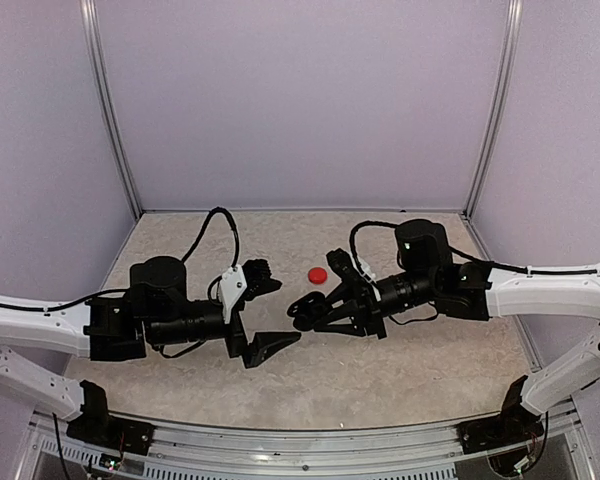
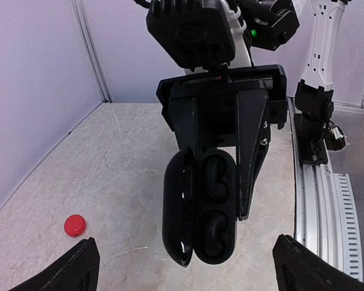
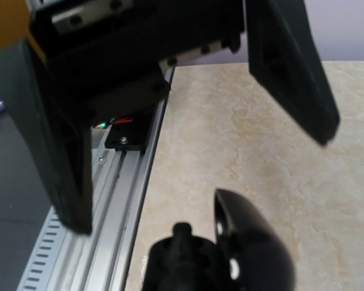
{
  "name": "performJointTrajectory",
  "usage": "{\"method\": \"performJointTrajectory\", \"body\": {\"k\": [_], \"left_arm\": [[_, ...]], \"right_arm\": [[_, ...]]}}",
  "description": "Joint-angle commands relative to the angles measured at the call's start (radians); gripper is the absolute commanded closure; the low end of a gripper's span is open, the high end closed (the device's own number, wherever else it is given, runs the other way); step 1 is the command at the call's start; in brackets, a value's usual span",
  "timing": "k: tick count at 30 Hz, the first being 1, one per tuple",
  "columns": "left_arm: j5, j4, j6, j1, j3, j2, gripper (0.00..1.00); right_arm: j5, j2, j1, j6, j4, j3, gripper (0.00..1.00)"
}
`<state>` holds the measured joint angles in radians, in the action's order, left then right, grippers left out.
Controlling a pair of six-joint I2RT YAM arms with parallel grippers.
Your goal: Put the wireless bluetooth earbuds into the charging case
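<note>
- Being gripped by the right gripper (image 1: pixel 318 306), whose jaws are clenched on its body, the charging case (image 2: pixel 213 209) is being presented to the left gripper (image 1: pixel 277 308) with its lid (image 2: pixel 175 206) swung open, apparently so that the inside is being kept reachable.
- Two empty earbud slots are being shown inside the case, one just past the right fingertips and the other nearer the case's free end.
- The left gripper is being kept released, with its fingers (image 2: pixel 70 270) spread wide on either side of the case and nothing being grasped. It is judged to be free for another pick.
- A red earbud (image 2: pixel 74 225) is being left on the table (image 2: pixel 109 170), apart from both grippers and on their far side, away from the arm bases.
</note>
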<state>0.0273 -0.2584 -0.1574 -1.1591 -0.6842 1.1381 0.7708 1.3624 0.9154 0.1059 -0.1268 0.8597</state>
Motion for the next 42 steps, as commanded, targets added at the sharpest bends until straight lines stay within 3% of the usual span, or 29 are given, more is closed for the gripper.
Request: {"method": "performJointTrajectory", "body": {"k": [1, 10, 29, 35, 42], "left_arm": [[0.027, -0.045, -0.002, -0.022, -0.040, 0.036, 0.01], [0.052, -0.030, -0.080, -0.092, -0.065, 0.076, 0.01], [0.054, -0.047, -0.113, -0.122, -0.036, 0.023, 0.04], [-0.095, -0.136, -0.099, -0.121, 0.007, 0.004, 0.01], [-0.340, -0.286, -0.049, -0.075, 0.071, -0.021, 0.01]], "right_arm": [[0.023, -0.030, 0.010, -0.013, -0.028, 0.032, 1.00], [0.016, -0.044, 0.010, -0.019, -0.042, 0.014, 1.00], [0.008, -0.040, 0.008, -0.021, -0.045, 0.008, 1.00], [0.002, -0.029, -0.026, -0.069, -0.076, -0.007, 1.00], [0.014, 0.052, -0.176, -0.258, -0.117, -0.016, 1.00]]}}
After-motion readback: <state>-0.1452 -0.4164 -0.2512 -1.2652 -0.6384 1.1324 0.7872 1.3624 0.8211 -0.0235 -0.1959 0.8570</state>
